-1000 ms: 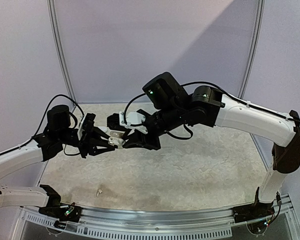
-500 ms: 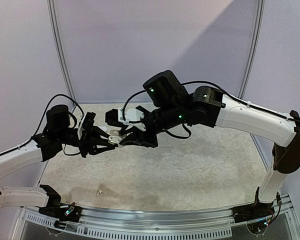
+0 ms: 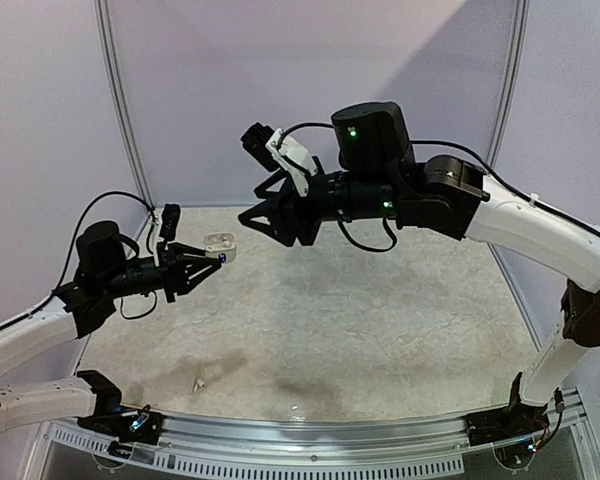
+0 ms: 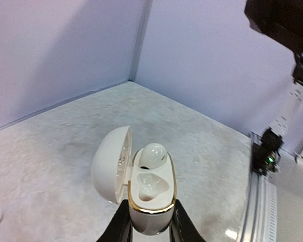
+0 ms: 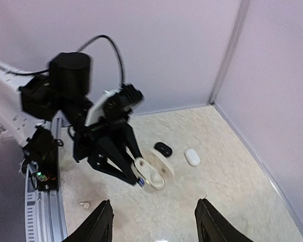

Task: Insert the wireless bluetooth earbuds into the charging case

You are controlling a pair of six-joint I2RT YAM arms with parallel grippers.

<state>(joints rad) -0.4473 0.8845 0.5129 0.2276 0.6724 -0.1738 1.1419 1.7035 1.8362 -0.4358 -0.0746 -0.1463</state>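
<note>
We hold the open white case (image 4: 152,189) pinched in our left gripper (image 4: 150,214). Its lid is swung to 9 o'clock, one white bud (image 4: 152,154) sits in the 12 o'clock well, and the 6 o'clock well is empty. Our right gripper (image 5: 155,224) hangs in the air above, jaws apart and gripping nothing, and a loose white bud (image 3: 197,383) lies at 7 o'clock on the table (image 3: 380,330).

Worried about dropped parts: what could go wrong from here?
The left gripper pinches the charging case by its lower end in mid-air; a tilt could spill the earbud, which seems to sit high in its slot. The loose bud on the table is tiny, easy for the open right gripper to miss.
</note>
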